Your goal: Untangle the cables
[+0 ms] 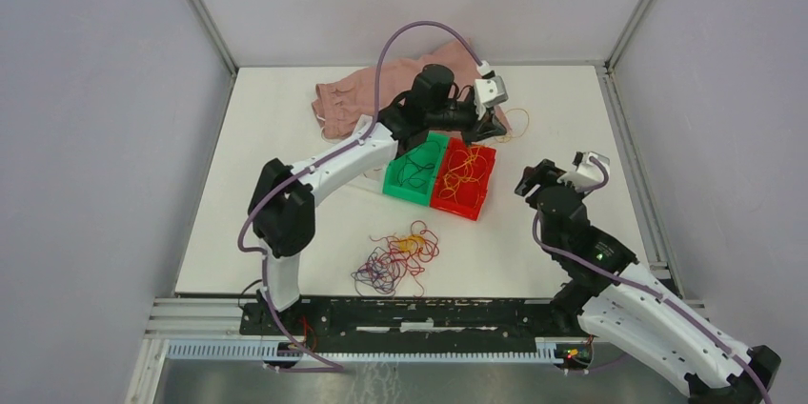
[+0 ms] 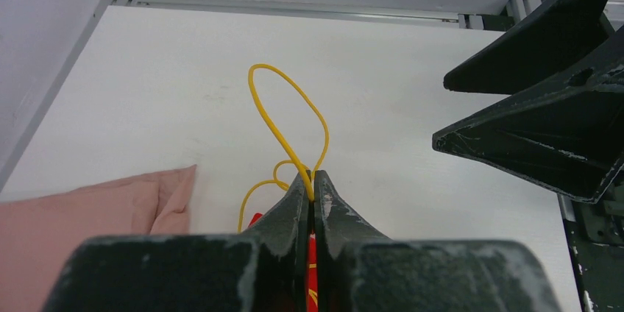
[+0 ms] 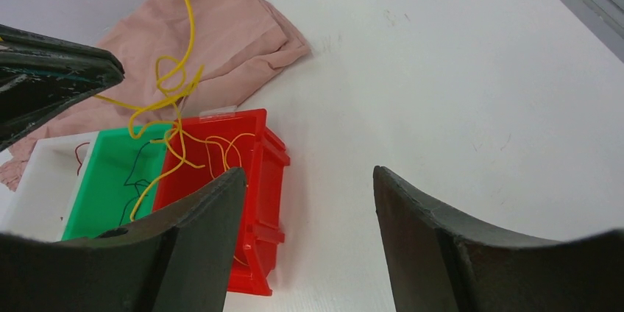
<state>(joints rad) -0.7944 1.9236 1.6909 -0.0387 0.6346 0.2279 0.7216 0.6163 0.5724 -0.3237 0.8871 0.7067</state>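
From above, shows a loose clump of red, yellow and dark cables (image 1: 400,256) on the table (image 1: 286,232) near the arm bases, more strands in the green bin (image 1: 408,189) and red bin (image 1: 455,204), and the left fingers (image 1: 489,125) reaching beyond the red bin, near the pink cloth (image 1: 348,99). From the left wrist, shows those fingers pressed shut on a yellow cable (image 2: 276,132) looping out over the table. From the right wrist, shows the right fingers (image 3: 199,238) spread wide, nothing between them, beside the red bin.
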